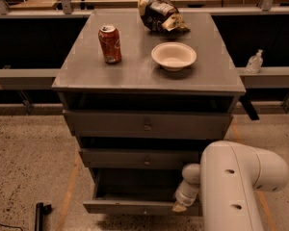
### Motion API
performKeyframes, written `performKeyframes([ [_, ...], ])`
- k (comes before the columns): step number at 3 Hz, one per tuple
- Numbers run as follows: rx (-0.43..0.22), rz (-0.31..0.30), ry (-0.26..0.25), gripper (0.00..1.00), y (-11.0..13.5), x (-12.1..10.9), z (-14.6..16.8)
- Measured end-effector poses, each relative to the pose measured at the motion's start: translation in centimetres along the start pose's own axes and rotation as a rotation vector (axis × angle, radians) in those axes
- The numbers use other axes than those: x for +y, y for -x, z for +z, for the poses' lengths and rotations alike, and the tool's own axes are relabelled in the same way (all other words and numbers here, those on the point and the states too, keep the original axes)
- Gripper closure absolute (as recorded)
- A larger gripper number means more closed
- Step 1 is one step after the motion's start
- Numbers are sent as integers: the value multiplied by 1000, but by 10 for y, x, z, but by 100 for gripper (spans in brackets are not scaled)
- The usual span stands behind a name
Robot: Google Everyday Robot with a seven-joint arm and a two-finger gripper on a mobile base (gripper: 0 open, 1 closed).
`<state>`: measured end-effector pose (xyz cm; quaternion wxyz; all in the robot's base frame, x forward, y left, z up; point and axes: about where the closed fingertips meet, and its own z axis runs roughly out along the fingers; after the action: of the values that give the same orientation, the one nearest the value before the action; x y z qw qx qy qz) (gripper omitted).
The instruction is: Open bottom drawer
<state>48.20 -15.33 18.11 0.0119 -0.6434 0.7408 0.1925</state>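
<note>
Half-hidden by the arm [241, 186], the end effector [179, 206] meets the pulled-out bottom drawer [130, 207]; grip unreadable.

Bottom drawer [130, 207] pulled out; hand [178, 206] at its front edge, right side, possibly touching.

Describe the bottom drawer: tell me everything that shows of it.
The bottom drawer is the lowest of three in a grey, wood-looking cabinet. It stands pulled out, level, its dark inside open to view with no contents discernible. Its flat front bears a small round centre knob. The gripper sits at the front's top edge, right of the knob, seemingly touching it; the arm hides the front's right end.
</note>
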Motion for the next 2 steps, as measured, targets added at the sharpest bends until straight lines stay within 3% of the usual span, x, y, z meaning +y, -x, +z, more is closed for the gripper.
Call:
performKeyframes([
  [1, 0, 0, 0, 84, 0, 0, 0],
  [2, -17, 26, 34, 61, 2, 16, 5],
])
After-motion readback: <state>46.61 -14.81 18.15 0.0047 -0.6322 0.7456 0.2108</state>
